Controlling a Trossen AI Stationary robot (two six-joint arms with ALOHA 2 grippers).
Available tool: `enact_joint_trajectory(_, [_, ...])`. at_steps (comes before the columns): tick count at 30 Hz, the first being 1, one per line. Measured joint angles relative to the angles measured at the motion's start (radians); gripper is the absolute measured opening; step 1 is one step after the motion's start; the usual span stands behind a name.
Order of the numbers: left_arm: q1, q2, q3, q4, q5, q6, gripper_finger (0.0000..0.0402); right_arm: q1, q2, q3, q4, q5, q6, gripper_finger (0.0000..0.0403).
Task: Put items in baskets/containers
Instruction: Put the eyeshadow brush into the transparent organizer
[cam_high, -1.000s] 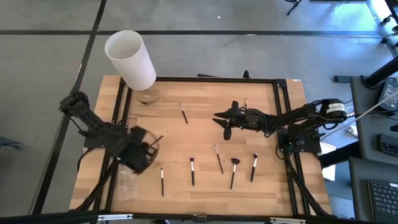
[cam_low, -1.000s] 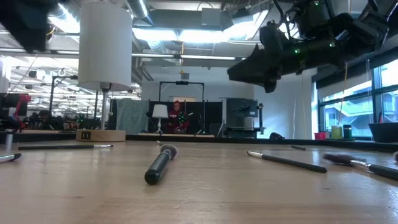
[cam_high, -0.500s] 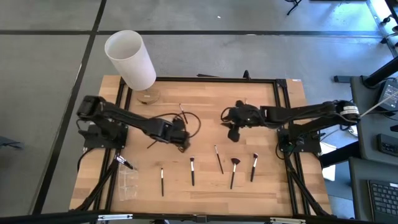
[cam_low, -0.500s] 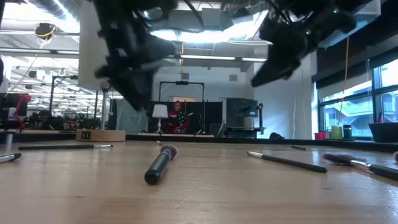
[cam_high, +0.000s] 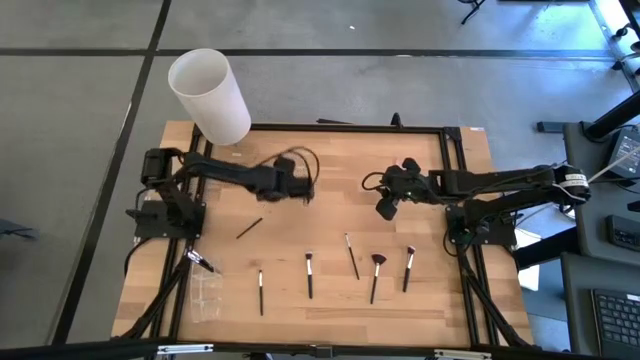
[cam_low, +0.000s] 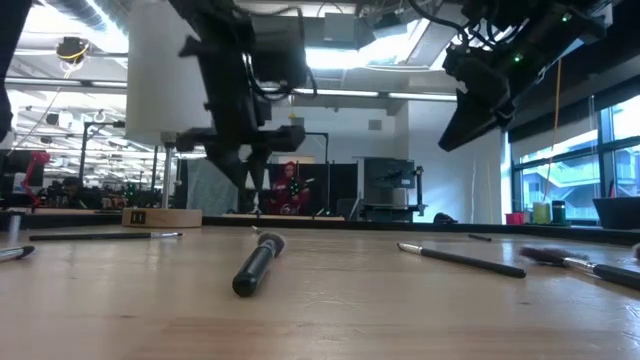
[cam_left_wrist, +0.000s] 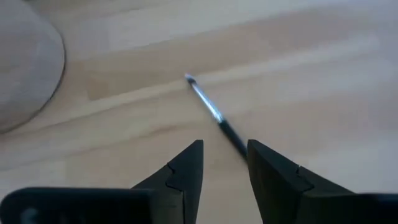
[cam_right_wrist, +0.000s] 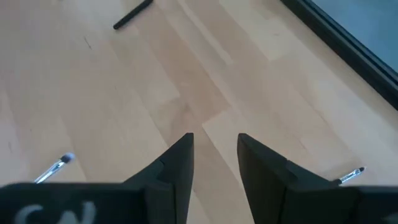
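My left gripper (cam_high: 298, 188) (cam_left_wrist: 224, 146) hovers open over a thin brush (cam_left_wrist: 208, 106) that lies flat on the wood at the table's far middle. The brush's dark handle runs in between the fingers, apart from them. My right gripper (cam_high: 387, 208) (cam_right_wrist: 214, 138) hangs open over bare wood right of centre, tipped downward. A dark brush (cam_high: 250, 228) lies left of centre. Several more brushes (cam_high: 309, 275) lie in a row near the front edge. One brush (cam_high: 200, 262) rests beside the see-through container (cam_high: 205, 297) at the near left.
A tall white cylinder (cam_high: 210, 95) on a round wooden foot (cam_high: 238, 155) stands at the far left corner. A black frame (cam_high: 345, 127) rims the table. Bare wood lies between the two grippers. In the low view a dark brush (cam_low: 258, 265) lies nearest.
My left gripper has swung from the near left, by the container, toward the centre and then the far edge, and now stands over the thin brush. My right gripper has drawn a little toward the table's right edge and tipped from nearly level to pointing downward.
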Motion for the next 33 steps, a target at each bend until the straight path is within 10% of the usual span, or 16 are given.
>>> enact_joint_trajectory(17, [0.186,0.132,0.0,0.186,0.172,-0.002,0.0145,0.0,0.0,0.0,-0.027,0.005,-0.004,0.0123])
enact_joint_trajectory(33, [0.233,0.216,0.007,0.155,0.182,0.045,0.0043,0.001,0.0,-0.001,-0.027,-0.003,0.006,0.0123])
